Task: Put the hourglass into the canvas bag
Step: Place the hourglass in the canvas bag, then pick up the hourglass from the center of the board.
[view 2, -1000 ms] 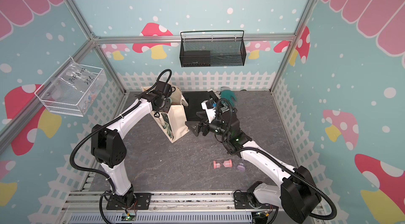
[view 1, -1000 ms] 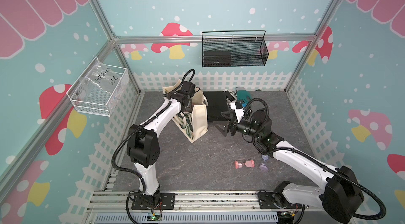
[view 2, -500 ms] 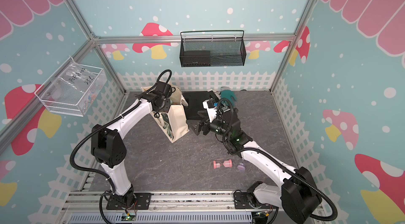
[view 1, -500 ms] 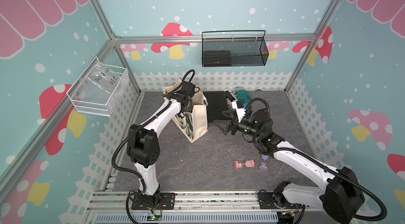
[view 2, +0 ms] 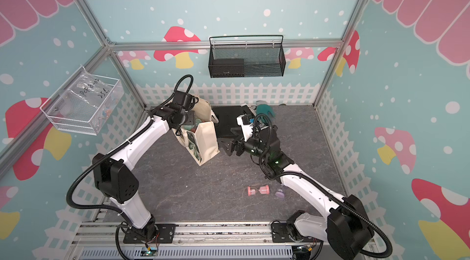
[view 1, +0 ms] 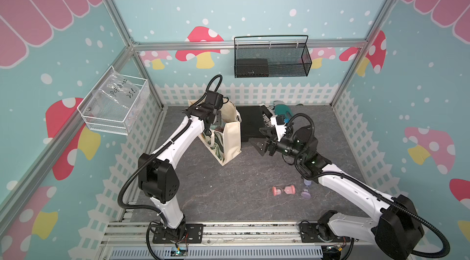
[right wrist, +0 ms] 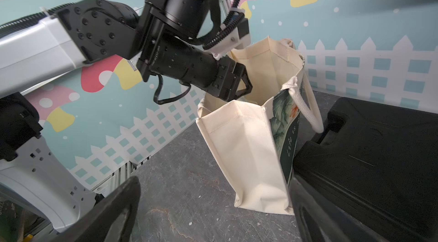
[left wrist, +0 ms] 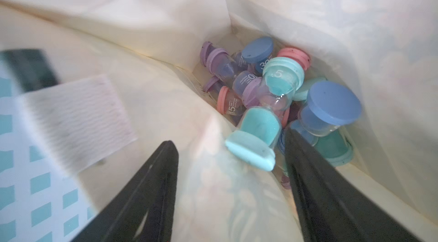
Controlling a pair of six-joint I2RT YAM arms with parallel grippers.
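Observation:
The cream canvas bag (view 1: pixel 230 139) (view 2: pixel 207 139) (right wrist: pixel 246 146) stands upright at the back left of the floor. My left gripper (view 1: pixel 216 118) (left wrist: pixel 230 137) reaches down into its mouth, jaws open. A teal hourglass (left wrist: pixel 265 120) lies loose between the fingers, close to one fingertip (left wrist: pixel 290 134), on top of several other hourglasses at the bottom of the bag. A pink hourglass (view 1: pixel 283 190) (view 2: pixel 258 190) lies on its side on the floor near the front right. My right gripper (view 1: pixel 263 141) (right wrist: pixel 213 181) hovers open and empty just right of the bag.
A flat black case (view 1: pixel 251 123) (right wrist: pixel 367 146) lies just right of the bag. A purple hourglass (view 1: pixel 305 192) lies beside the pink one. A teal object (view 1: pixel 282 110) sits at the back fence. A wire basket (view 1: pixel 272 60) and a clear bin (view 1: pixel 114 106) hang on the walls.
The left gripper's jaws have spread apart inside the bag's mouth. The right arm has barely moved.

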